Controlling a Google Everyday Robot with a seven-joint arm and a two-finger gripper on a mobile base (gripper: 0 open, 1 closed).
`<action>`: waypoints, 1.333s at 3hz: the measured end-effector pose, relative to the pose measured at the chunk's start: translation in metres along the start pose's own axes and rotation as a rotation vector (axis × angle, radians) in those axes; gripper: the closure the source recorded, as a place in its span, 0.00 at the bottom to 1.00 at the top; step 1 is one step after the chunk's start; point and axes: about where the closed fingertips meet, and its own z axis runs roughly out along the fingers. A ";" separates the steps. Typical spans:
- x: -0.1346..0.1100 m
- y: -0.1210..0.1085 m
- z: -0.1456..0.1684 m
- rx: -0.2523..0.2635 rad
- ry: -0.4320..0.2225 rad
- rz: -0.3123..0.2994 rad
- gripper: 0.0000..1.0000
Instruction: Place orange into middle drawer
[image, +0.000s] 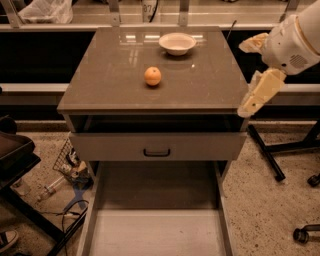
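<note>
The orange (153, 76) sits on the brown cabinet top (105, 85), left of centre and in front of the white bowl (177, 43). The middle drawer (155, 232) is pulled far out at the bottom of the view, its pale floor bare between thin side walls. My gripper (251, 102) hangs from the white arm at the right, just off the cabinet's front right corner. It is well to the right of the orange, well above the top, and holds nothing that I can see.
The drawer above (158, 146) is slightly open, with a grey front and a small black handle. Clutter and cables (70, 170) lie on the floor at the left beside a dark seat (15, 150). Black wheeled legs (280, 160) stand at the right.
</note>
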 end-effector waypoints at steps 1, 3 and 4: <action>-0.004 -0.005 0.009 -0.008 -0.048 -0.003 0.00; -0.032 -0.089 0.066 0.083 -0.253 0.114 0.00; -0.042 -0.150 0.100 0.178 -0.342 0.200 0.00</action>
